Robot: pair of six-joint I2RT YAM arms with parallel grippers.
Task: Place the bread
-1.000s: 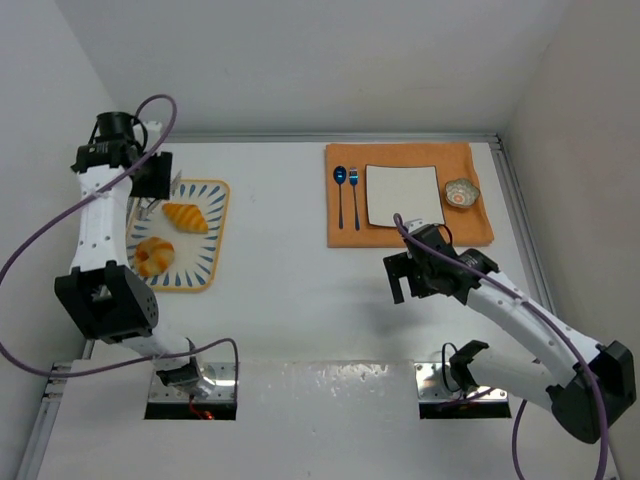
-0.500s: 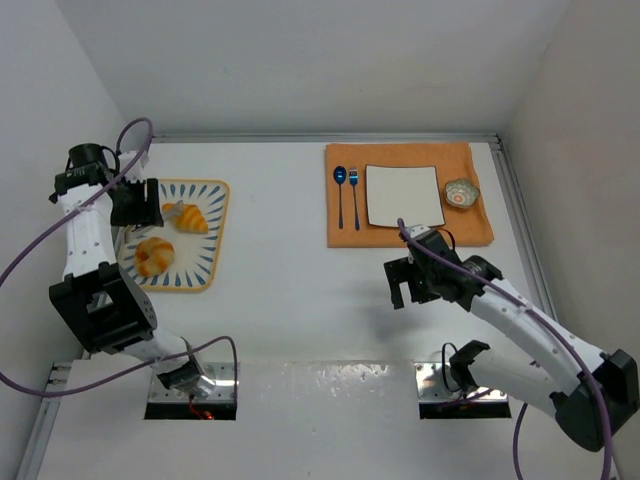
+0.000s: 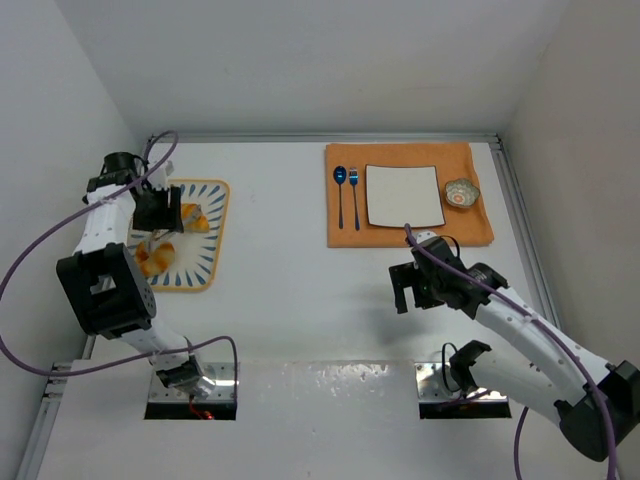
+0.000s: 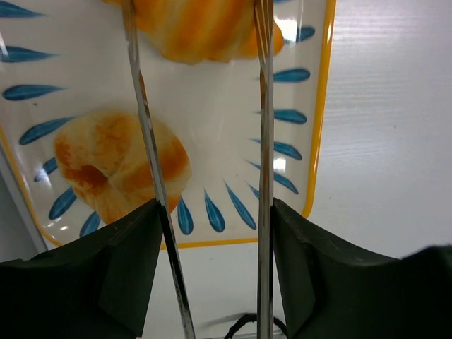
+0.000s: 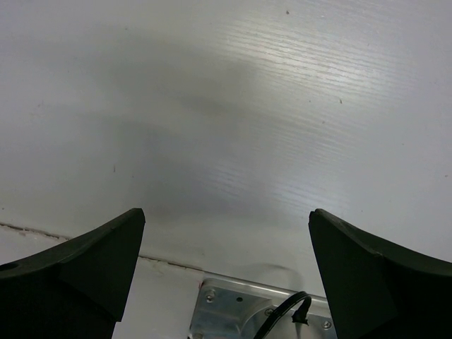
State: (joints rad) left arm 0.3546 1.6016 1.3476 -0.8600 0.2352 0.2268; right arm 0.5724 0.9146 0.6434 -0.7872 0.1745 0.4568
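Left wrist view: your left pincer (image 4: 194,18) released over striped golden croissant-like pastry (image 4: 201,32); round golden bun (image 4: 120,169) at 8 o'clock; right pincer (image 5: 224,212) released.

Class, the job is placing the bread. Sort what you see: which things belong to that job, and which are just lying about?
Job: croissant, round bun, patterned tray holding them, open left hand over the croissant, white square plate (probably the destination).

Lying about: blue spoon, blue fork, small bowl, orange placemat.

Golden-orange bread (image 4: 116,166) on a white tray (image 4: 212,127) with blue strokes, yellow rim.
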